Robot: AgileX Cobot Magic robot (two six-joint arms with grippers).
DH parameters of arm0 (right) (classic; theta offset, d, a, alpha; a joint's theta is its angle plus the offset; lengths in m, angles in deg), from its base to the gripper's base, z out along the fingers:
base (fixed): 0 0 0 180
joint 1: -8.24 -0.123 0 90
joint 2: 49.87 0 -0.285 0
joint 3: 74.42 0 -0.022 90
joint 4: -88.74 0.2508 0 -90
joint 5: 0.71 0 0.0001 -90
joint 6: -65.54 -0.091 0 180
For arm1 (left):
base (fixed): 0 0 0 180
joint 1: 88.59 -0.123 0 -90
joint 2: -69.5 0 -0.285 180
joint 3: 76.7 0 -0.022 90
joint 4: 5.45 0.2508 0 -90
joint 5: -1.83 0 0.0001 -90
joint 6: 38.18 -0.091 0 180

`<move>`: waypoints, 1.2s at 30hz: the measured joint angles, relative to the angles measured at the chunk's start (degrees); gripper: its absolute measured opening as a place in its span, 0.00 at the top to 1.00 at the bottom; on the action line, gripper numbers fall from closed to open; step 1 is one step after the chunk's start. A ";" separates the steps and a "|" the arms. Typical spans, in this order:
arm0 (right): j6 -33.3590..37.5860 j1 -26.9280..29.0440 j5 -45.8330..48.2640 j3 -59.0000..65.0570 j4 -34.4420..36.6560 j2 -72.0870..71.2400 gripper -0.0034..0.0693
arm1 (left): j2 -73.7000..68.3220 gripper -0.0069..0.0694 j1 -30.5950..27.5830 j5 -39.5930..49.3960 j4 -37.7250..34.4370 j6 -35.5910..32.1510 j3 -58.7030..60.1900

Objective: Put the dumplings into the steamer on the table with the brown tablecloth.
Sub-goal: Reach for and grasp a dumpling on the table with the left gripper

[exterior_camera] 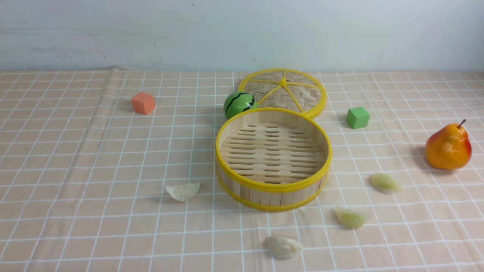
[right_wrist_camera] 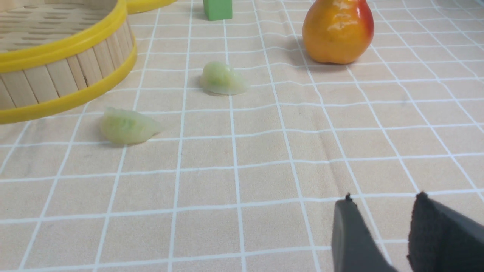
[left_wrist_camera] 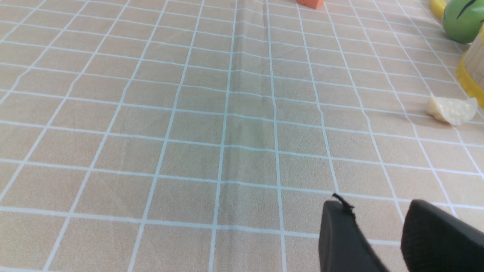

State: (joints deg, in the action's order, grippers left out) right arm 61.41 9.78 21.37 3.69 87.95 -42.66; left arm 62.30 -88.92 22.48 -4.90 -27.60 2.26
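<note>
Left gripper [left_wrist_camera: 378, 206] and right gripper [right_wrist_camera: 383, 198] each stand with fingers apart, holding nothing. Only two dark fingertips of each show, and the frame cuts off the rest. Four pieces lie on the brown tablecloth [exterior_camera: 75, 170] outside the steamer [exterior_camera: 272, 187]: first whitish dumpling [exterior_camera: 183, 191] near its left wall, second whitish dumpling [exterior_camera: 283, 247] in front, near green dumpling [exterior_camera: 350, 218] and far green dumpling [exterior_camera: 385, 183] to the right front. The steamer wall hides the near edge of the woven lid [exterior_camera: 283, 90] and part of the watermelon ball [exterior_camera: 239, 104]. Orange cube [exterior_camera: 143, 102], green cube [exterior_camera: 357, 117] and pear [exterior_camera: 448, 146] stand well apart. The widest open cloth lies on the left. The table [exterior_camera: 38, 245] runs past the left, right and near frame edges.
</note>
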 joint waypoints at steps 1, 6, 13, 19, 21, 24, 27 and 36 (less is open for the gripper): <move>0.00 0.00 0.00 0.00 0.05 0.00 0.62 | 0.00 0.60 0.00 0.00 0.00 0.00 0.00; 0.00 0.00 0.00 0.00 0.18 0.00 0.62 | 0.00 0.60 0.00 0.00 0.00 0.00 0.00; 0.00 0.00 0.00 0.00 0.24 0.00 0.62 | 0.00 0.60 0.00 -0.80 -0.03 0.00 0.00; -0.12 0.00 0.00 0.00 3.68 0.00 0.62 | 0.00 0.60 0.00 -2.02 -3.13 0.00 0.05; -0.67 0.00 0.00 0.00 5.73 0.00 0.62 | 0.00 0.60 0.00 -2.81 -5.57 0.00 0.05; -4.08 0.00 0.26 0.00 15.65 0.00 0.62 | 0.00 0.60 0.00 -4.16 -18.87 4.55 0.05; -12.19 0.00 1.02 0.21 31.24 0.00 0.62 | 0.00 0.60 0.00 -5.39 -38.03 14.65 0.05; -13.92 0.00 -0.37 0.52 50.82 0.00 0.62 | 0.00 0.60 0.00 -7.84 -59.51 21.45 0.05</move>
State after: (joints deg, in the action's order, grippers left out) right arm 47.49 9.78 21.00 4.21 138.77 -42.66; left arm 62.30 -88.92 14.65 -64.41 -6.15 2.31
